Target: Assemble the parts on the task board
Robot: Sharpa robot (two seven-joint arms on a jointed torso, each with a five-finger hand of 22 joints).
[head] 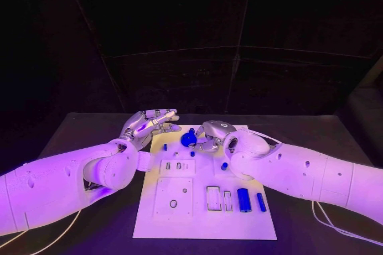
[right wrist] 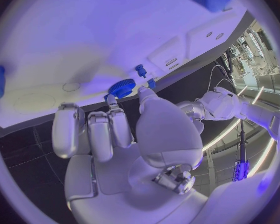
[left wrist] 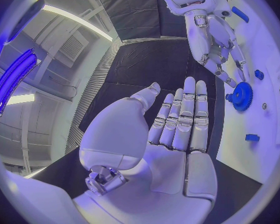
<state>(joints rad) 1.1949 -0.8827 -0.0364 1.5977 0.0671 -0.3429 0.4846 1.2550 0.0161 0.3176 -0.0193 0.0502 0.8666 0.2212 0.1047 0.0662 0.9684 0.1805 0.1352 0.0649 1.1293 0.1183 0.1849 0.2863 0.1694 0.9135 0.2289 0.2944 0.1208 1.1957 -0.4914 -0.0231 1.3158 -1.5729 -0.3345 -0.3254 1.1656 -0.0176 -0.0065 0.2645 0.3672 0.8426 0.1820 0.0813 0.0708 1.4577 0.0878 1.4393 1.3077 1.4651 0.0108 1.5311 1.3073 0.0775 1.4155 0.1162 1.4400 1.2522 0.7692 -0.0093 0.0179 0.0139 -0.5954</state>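
Right hand (head: 214, 134) pinches the blue gear (head: 189, 139) in its fingers at the task board (head: 200, 222) far end, left hand (head: 148, 124) fingers wide; seat it level, gently.

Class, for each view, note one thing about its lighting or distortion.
Head view: violet light washes the white task board; dark background. Left wrist view: fisheye bends the board's edge beside the blue toothed gear. Right wrist view: glare bleaches the board.

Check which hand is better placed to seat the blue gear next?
Right. The right hand already has its fingertips on the blue gear at the task board's far end; the left hand hovers open beside it.
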